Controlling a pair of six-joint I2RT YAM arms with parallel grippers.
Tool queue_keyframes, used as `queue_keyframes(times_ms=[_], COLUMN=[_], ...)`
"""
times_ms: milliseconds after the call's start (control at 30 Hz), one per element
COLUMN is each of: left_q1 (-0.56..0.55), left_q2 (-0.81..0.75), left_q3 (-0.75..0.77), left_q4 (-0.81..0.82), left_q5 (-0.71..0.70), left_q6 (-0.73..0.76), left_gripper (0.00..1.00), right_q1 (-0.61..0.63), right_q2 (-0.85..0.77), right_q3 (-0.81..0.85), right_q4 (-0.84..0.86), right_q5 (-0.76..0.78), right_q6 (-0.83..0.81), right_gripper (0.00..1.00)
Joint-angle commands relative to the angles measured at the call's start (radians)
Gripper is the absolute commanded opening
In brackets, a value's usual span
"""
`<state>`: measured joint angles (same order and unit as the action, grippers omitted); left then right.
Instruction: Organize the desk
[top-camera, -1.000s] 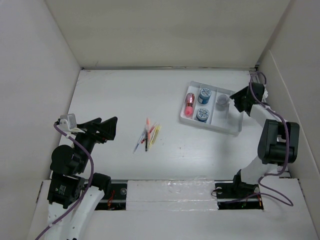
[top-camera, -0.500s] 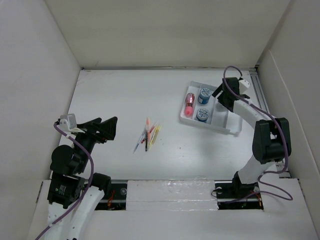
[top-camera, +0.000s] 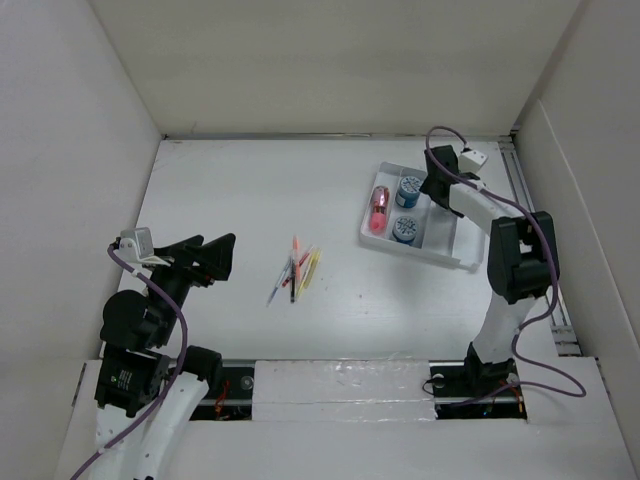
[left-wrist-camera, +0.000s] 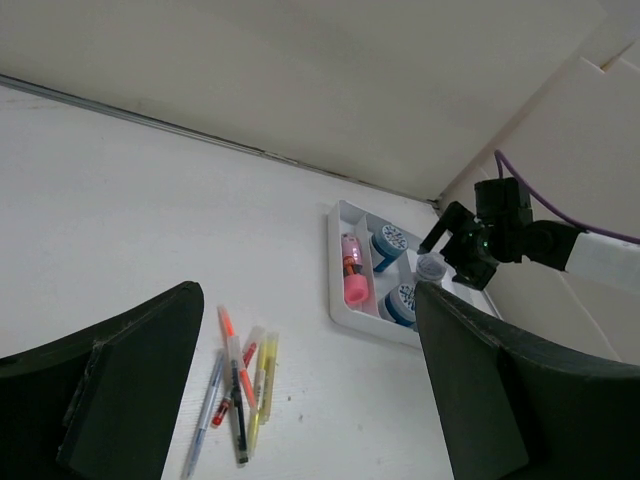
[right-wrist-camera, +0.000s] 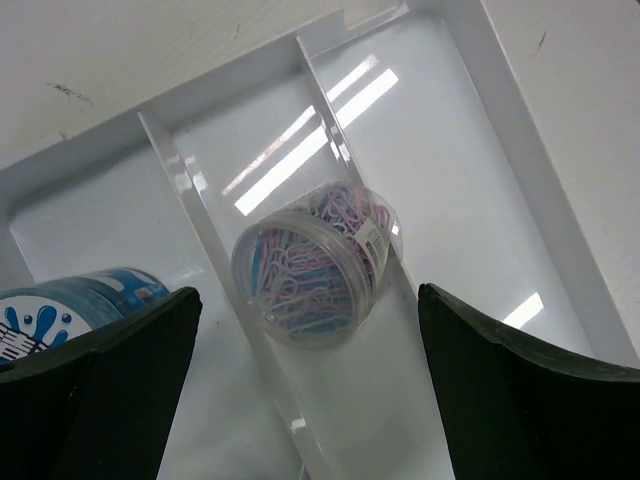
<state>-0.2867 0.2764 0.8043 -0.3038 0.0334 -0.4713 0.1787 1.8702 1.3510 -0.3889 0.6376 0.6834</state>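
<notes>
**Q:** Status left of the organizer tray?
**A:** The left gripper hangs well left of the tray. Its fingers are spread wide and hold nothing.

**Q:** Between that gripper and the tray?
**A:** A loose cluster of pens and highlighters lies left of the tray.

**Q:** Where is the desk?
**A:** Beneath the tray, extending far to its left.

**Q:** Tray contents?
**A:** Left compartment: 1 pink object. Next compartment: 2 blue-lidded tubs. Between 2 dividers: 1 clear jar of paper clips.

**Q:** Right gripper?
**A:** Above the tray, with its fingers parted on either side of the jar and clear of it.
</notes>
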Motion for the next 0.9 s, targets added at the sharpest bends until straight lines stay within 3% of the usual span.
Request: queue_keyframes(times_ms=[0, 233, 500, 700, 867], left_q1=[-0.005, -0.005, -0.005, -0.005, -0.005], left_q2=[0.007, 0.009, 0.01, 0.012, 0.009], left_q3=[-0.008, -0.007, -0.005, -0.007, -0.005], left_q4=[0.051, 0.052, 0.051, 0.052, 0.051], left_q5=[0.014, 0.014, 0.016, 0.016, 0.013], left_q6=[0.014, 0.014, 0.014, 0.014, 0.014], left_gripper=[0.83, 0.83, 0.83, 0.83, 0.83], right_q1=[0.015, 0.024, 0.004, -0.005, -0.015], right_q2=[0.018, 0.121, 0.132, 0.126, 0.126], right_q3=[0.107, 0.227, 0.178, 0.166, 0.152], right_q4=[-0.07, -0.168, -0.136, -0.116, -0.111], right_q5=[0.066, 0.094, 0.074, 0.053, 0.048], right_q6=[-0.033, -0.058, -0.059, -0.058, -0.054], right_gripper=[0.94, 0.95, 0.92, 0.68, 0.65])
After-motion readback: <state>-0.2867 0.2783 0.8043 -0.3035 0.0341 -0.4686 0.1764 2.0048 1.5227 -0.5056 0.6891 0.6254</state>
